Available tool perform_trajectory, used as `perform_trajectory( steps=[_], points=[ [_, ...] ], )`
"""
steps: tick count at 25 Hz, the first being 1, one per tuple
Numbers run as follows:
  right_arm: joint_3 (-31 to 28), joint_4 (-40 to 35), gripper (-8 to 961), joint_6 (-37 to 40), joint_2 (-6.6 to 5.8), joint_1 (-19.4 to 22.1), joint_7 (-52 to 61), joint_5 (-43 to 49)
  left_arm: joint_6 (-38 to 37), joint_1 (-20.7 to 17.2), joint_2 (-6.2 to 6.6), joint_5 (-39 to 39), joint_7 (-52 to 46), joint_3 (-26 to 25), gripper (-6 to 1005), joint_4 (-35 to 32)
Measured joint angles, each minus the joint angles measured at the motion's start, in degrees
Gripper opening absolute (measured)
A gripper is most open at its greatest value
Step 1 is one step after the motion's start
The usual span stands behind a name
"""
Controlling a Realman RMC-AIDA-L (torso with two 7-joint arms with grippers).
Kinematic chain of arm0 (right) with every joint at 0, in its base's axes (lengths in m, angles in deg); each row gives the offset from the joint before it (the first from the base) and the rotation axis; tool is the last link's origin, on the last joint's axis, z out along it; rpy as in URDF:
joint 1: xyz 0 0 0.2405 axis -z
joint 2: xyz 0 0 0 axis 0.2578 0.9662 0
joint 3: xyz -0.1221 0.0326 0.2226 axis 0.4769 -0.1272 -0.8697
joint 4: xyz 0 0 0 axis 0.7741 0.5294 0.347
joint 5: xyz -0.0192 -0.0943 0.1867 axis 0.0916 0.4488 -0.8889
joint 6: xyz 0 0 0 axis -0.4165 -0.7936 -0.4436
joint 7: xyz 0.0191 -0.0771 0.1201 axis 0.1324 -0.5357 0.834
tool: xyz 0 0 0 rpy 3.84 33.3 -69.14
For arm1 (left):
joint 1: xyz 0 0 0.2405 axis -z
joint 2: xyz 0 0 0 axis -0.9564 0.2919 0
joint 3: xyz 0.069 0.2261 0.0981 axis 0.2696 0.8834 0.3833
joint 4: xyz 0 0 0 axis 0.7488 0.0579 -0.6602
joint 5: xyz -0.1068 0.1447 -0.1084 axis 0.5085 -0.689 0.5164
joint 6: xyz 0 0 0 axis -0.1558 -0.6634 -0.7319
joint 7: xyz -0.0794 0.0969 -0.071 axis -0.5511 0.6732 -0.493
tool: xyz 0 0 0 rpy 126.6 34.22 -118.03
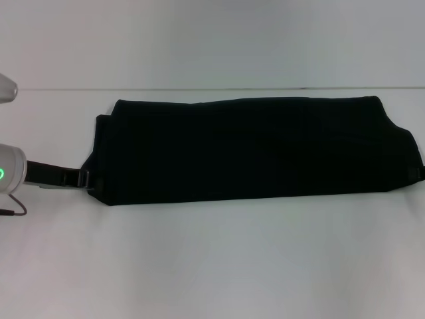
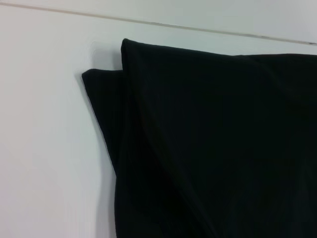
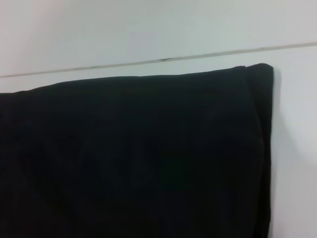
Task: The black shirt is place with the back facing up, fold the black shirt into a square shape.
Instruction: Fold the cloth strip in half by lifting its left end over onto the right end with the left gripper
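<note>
The black shirt [image 1: 255, 149] lies folded into a long band across the white table [image 1: 212, 259], with no lettering showing. My left gripper [image 1: 81, 179] is at the shirt's left end, low on the table and touching its near-left corner. My right gripper [image 1: 420, 171] barely shows at the picture's right edge, at the shirt's right end. The left wrist view shows the shirt's left end [image 2: 213, 148] with two stacked layers and an offset corner. The right wrist view shows the shirt's right end [image 3: 138, 158] with a straight folded edge.
A seam in the white table top runs just behind the shirt. Bare white table surface lies in front of the shirt and to its left. A thin cable [image 1: 14, 211] hangs by my left arm.
</note>
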Motion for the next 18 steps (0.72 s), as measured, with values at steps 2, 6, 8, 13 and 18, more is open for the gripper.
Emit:
perform_trajectory(
  steps=[2, 6, 8, 13, 18],
  points=[
    [-0.1, -0.04, 198, -0.11, -0.11, 0.19, 0.07, -0.1, 0.27, -0.02, 0.0, 0.0, 0.04, 0.0, -1, 0.0],
    [-0.92, -0.11, 64, -0.37, -0.32, 0.67, 0.06, -0.3, 0.47, -0.02, 0.04, 0.0, 0.11, -0.03, -1, -0.02],
    [-1.19, -0.14, 39, -0.38, -0.4, 0.87, 0.02, -0.3, 0.49, 0.02, 0.17, -0.01, 0.12, -0.13, -1, -0.19],
    [-1.55, -0.69, 13, -0.41, -0.45, 1.35, -0.08, -0.3, 0.52, 0.0, 0.43, -0.14, 0.57, -0.78, -1, -0.43],
    [-2.11, -0.82, 13, -0.44, -0.45, 1.5, -0.46, -0.29, 0.72, -0.17, 0.56, -0.18, 0.91, -1.41, -1, -0.45]
  ],
)
